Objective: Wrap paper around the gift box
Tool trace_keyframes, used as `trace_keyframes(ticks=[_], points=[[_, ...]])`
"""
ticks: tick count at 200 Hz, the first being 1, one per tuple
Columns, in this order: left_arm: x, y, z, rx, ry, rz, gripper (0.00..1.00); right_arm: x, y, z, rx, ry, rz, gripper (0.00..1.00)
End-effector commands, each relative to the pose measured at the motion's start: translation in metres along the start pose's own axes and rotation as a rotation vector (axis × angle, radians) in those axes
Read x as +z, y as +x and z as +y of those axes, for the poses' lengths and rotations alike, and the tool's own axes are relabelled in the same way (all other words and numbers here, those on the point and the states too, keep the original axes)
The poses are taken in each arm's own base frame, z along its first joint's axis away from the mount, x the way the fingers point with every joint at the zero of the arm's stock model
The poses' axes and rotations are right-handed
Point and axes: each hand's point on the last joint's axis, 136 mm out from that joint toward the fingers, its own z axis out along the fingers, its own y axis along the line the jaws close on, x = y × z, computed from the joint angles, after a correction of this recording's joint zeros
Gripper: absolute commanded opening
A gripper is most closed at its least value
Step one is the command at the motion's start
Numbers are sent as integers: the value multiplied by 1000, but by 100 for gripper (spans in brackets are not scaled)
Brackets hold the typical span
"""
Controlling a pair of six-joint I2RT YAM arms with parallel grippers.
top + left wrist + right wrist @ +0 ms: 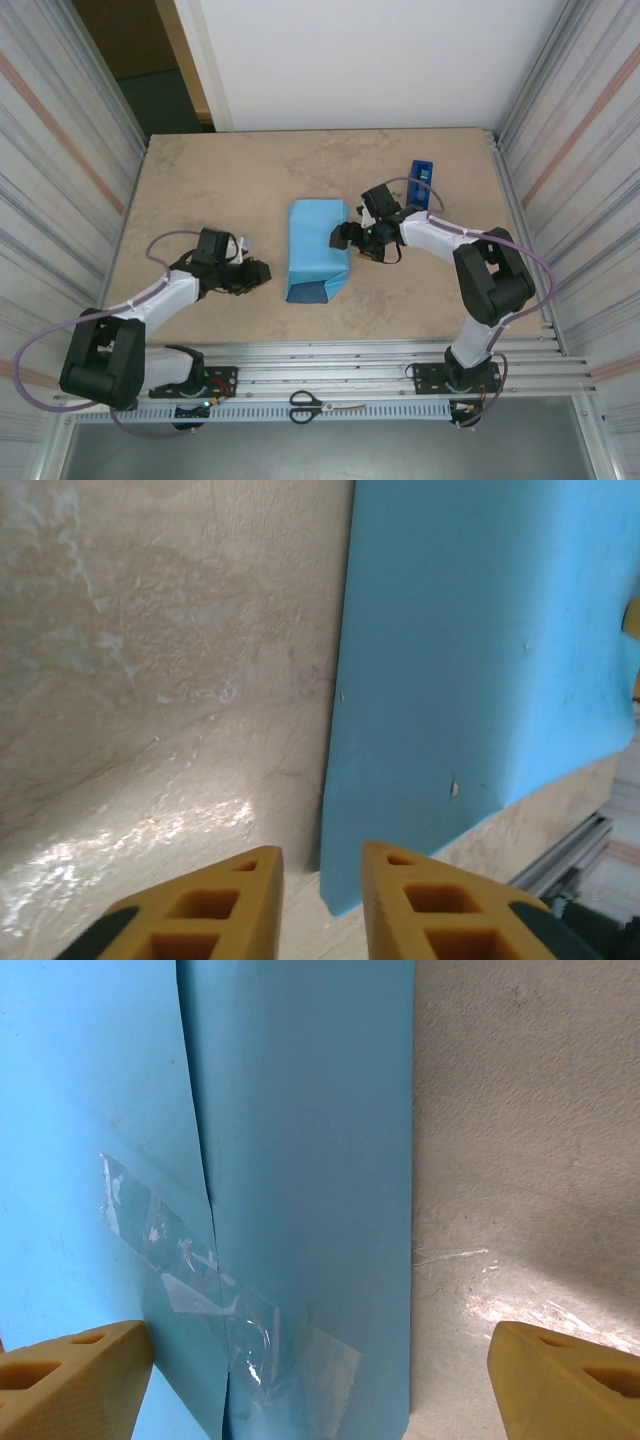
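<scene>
The paper [318,248] lies at the middle of the desk [200,190], folded into a long flat parcel with its sky-blue face outward. Its long side runs from 12 to 6 o'clock, and the 6 o'clock end is darker and looks open.

The right tool [343,238] sits at the parcel's 3 o'clock edge. Its jaws are spread wide and grip nothing: one finger is over the blue sheet, the other over bare desk. In the right wrist view a crumpled strip of clear tape [190,1270] crosses the seam where two paper edges overlap.

The left tool [262,275] is at the parcel's 8 o'clock, apart from it. Its jaws are drawn narrow with a small gap and are empty, and they point at a paper corner.

A blue tape dispenser [423,183] stands at the parcel's 2 o'clock. Scissors [325,405] lie on the rail at 6 o'clock.
</scene>
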Motion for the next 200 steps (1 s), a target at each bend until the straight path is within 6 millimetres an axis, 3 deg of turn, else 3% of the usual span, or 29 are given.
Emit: trace_keyframes(ticks=[1,43,94,200], points=[[10,3,-3,-54,55,32,19,4,11,-14,-1,61,30,85],[31,14,-8,-64,61,78,14,6,13,-16,4,62,31,85],[41,24,9,-129,9,87,12,8,14,-15,12,60,34,85],[58,29,-16,-109,71,85,11,13,18,-14,26,41,40,84]])
